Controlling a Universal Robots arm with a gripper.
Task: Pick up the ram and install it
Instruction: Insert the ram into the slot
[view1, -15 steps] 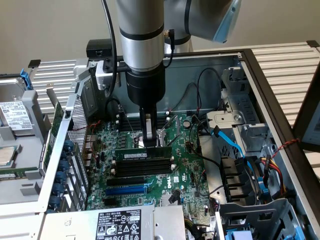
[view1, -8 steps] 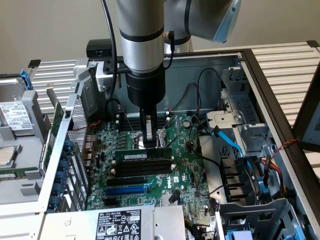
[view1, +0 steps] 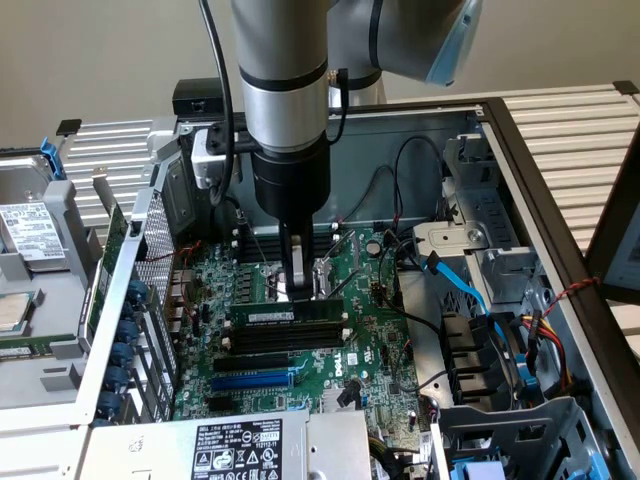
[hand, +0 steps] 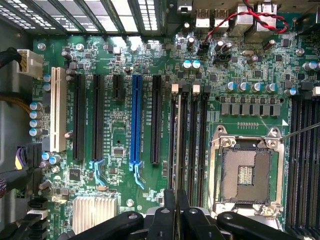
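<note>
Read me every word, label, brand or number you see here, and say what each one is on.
"DELL": faint white print on the green circuit board.
Sticker on the power supply: too small to read.
White label on the memory stick: too small to read.
Sticker on the drive at the exterior view's left: too small to read.
Board print in the wrist view: too small to read.

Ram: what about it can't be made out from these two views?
1. Exterior view: the print on the ram's white label is too small to read.
2. Exterior view: whether it sits fully down in its slot is unclear, and the gripper covers the middle of its top edge.
3. Wrist view: it shows edge-on, so its faces are hidden, and the gripper covers part of it.
</note>
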